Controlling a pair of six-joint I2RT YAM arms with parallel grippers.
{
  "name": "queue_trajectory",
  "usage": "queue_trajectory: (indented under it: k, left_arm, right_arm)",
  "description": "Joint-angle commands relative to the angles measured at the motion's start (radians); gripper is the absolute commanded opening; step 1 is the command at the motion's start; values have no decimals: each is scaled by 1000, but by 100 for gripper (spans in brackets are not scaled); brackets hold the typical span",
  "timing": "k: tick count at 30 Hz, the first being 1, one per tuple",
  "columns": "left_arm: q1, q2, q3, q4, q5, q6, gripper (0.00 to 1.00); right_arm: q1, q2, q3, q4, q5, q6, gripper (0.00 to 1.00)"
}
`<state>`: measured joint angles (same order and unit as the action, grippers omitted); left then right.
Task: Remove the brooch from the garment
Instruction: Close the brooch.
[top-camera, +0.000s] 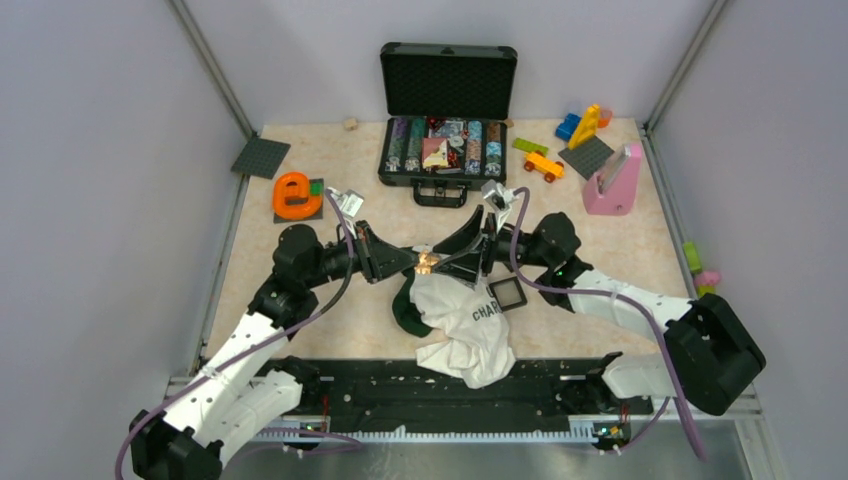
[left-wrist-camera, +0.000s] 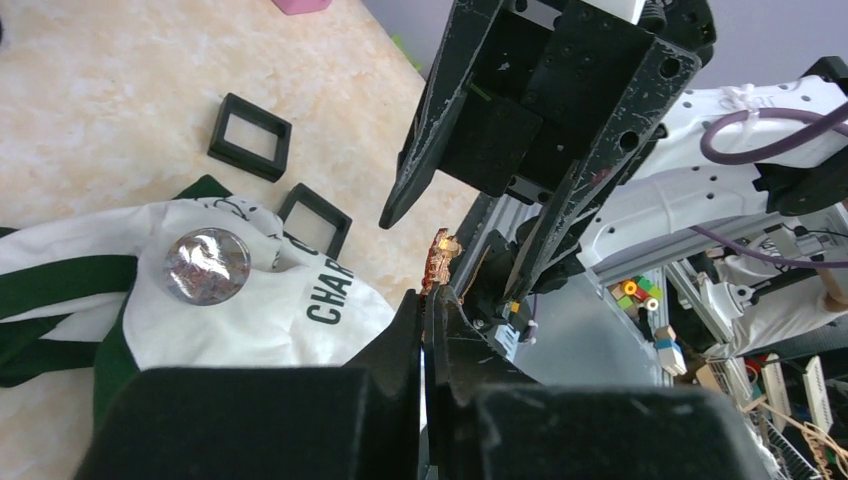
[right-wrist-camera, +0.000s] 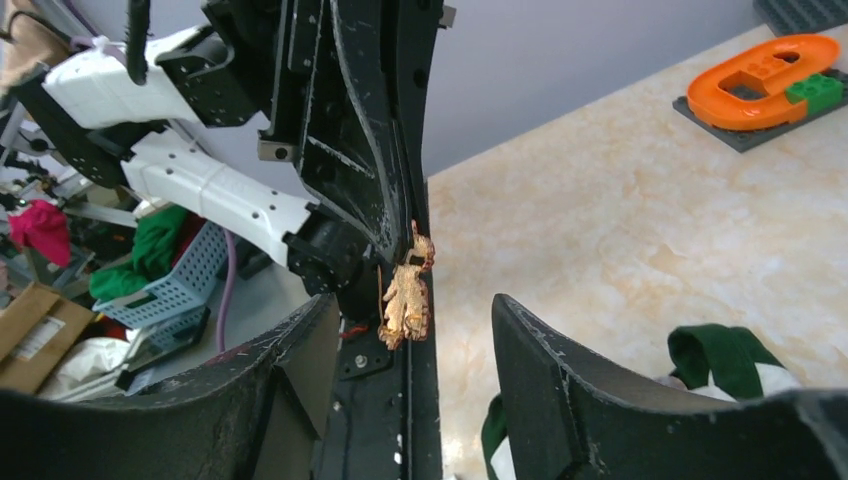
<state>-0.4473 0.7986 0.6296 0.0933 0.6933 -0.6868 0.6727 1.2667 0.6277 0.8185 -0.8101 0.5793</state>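
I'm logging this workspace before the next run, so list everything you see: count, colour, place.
brooch: one, orange-gold, pinched in the left hand, above the garment
garment: one, white and green, near middle
case: one, black, open, far middle
letter e: one, orange, far left
toy car: one, orange, far right
bricks: several, mixed colours, far right
stand: one, pink, right side
square frames: two, black, by the garment
glassy dome: one, clear, on the garment
left hand: one, black, shut on the brooch
right hand: one, black, open, facing the brooch

I saw the small, leaf-like golden-orange brooch (right-wrist-camera: 408, 295) pinched upright in the left pincer (left-wrist-camera: 430, 305), above the crumpled white-and-green garment (top-camera: 470, 325).
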Motion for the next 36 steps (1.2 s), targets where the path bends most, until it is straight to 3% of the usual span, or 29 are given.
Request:
queue_trajectory:
  k: [1,11,19,30,36]
  left_arm:
    - [4,-2,-3,97,55,-34,0]
    - [4,-1,0,110,66,-36,0]
    - [4,-2,-2,115,78,-36,0]
    - [4,-6,-4,102,74,-21,0]
    - [4,-4,-1,96,72,-18,0]
  right_arm:
    - [20,29,-9,189,-24,93,57]
    - [31,39,10,151,-18,75,38]
    - [37,45,32,97,-6,48,34]
    - [48,57,50,19,21,10,32]
    - [49,54,41,57,1,20,40]
